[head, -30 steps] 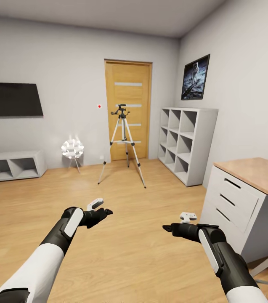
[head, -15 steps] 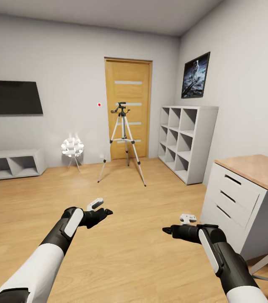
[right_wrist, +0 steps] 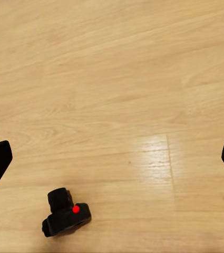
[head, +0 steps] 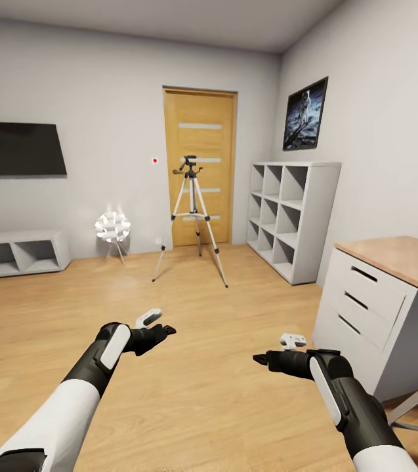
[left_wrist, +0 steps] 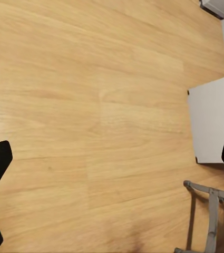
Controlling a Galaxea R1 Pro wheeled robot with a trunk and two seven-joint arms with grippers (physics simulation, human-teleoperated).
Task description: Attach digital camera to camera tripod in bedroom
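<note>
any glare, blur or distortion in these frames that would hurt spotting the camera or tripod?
Head view: sharp, wide-angle stretch at the edges; camera tripod crisp against the door.
Right wrist view: a soft glare patch on the floor beside the digital camera, which stays legible.
Left wrist view: evenly lit.

Open floor point(head: 235, 308) runs to the tripod point(head: 191, 219); shelf point(head: 292, 219) and desk point(head: 392, 308) crowd the right.

- light wood plank floor point(head: 235, 314), pale grey walls point(head: 104, 85)
- wooden door point(head: 199, 167), black tv point(head: 13, 149), astronaut picture point(head: 305, 115)
- white cube shelf point(head: 292, 219), low white shelf point(head: 15, 253), wood-topped drawer unit point(head: 382, 308)
- glowing white floor lamp point(head: 113, 228)
</note>
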